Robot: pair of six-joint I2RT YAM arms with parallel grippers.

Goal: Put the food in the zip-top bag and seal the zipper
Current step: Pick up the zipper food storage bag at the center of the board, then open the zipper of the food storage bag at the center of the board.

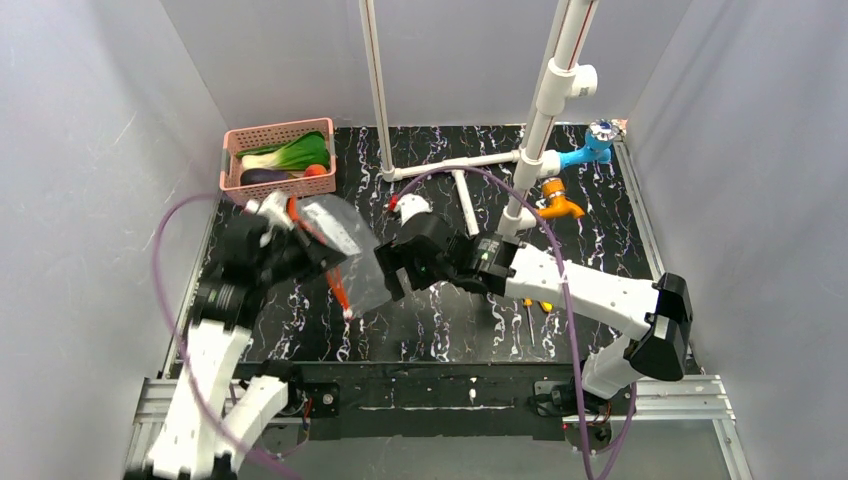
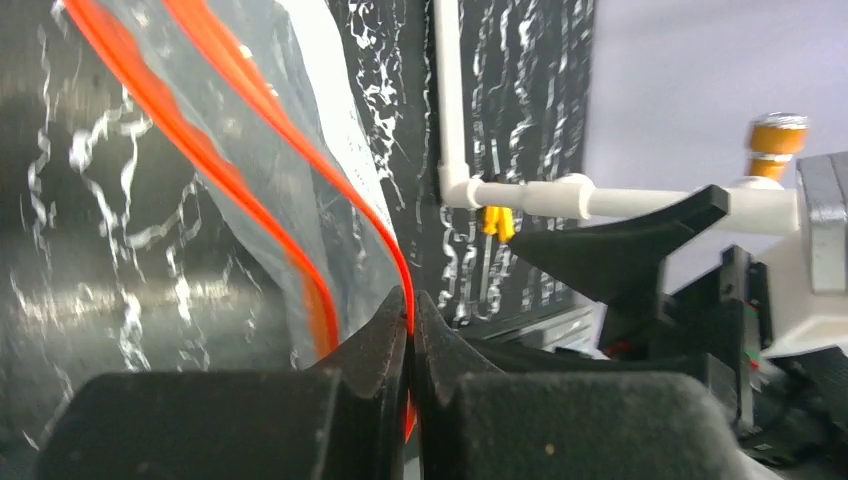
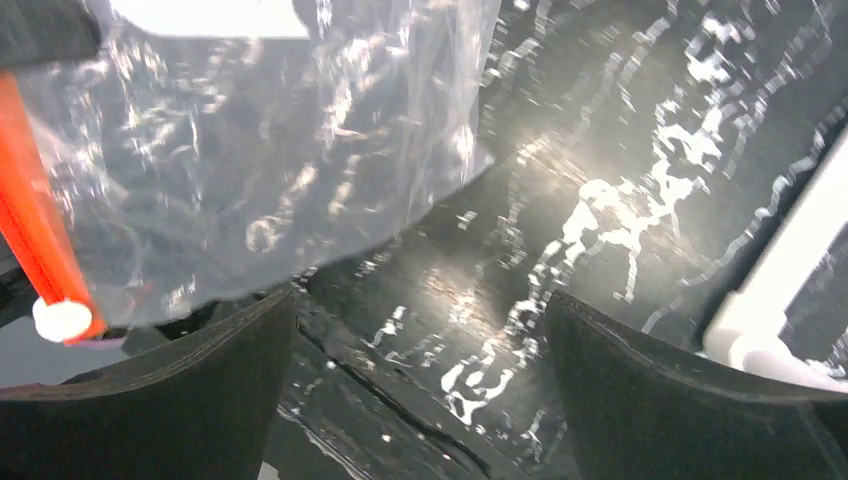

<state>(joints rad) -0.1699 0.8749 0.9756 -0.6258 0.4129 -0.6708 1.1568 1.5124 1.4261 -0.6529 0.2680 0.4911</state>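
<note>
The left tool [image 2: 411,302] is pinched fully closed on the zipper [image 2: 210,160] of the zip-top bag [image 1: 345,245], the red-orange strip passing straight between its two fingertips. The right tool [image 3: 420,300] stands spread wide with nothing between its fingers. It faces the bag from the right, and the bag's loose edge lies just ahead of its left finger; whether they touch cannot be told.

The black, white-veined tabletop [image 1: 450,330] lies below the raised bag. A white pipe frame [image 1: 440,165] rises from its far middle.

The zip-top bag hangs left of centre, between the two tools and held at its left edge. Its long axis runs diagonally, from far-left to near-right in the top view. The clear film spreads from the zipper toward the right tool, and the marbled surface shows through it.

The pink basket [image 1: 275,132] stands at the far left corner, well apart from the bag. The food lies inside it: a bok choy [image 1: 295,152] with its green leaves to the right, a dark eggplant [image 1: 262,177] along the near wall, and a tomato [image 1: 315,170] at the near right corner.

The zipper follows the bag's left edge on the same diagonal. A small white slider [image 3: 62,320] sits at its near end.
</note>
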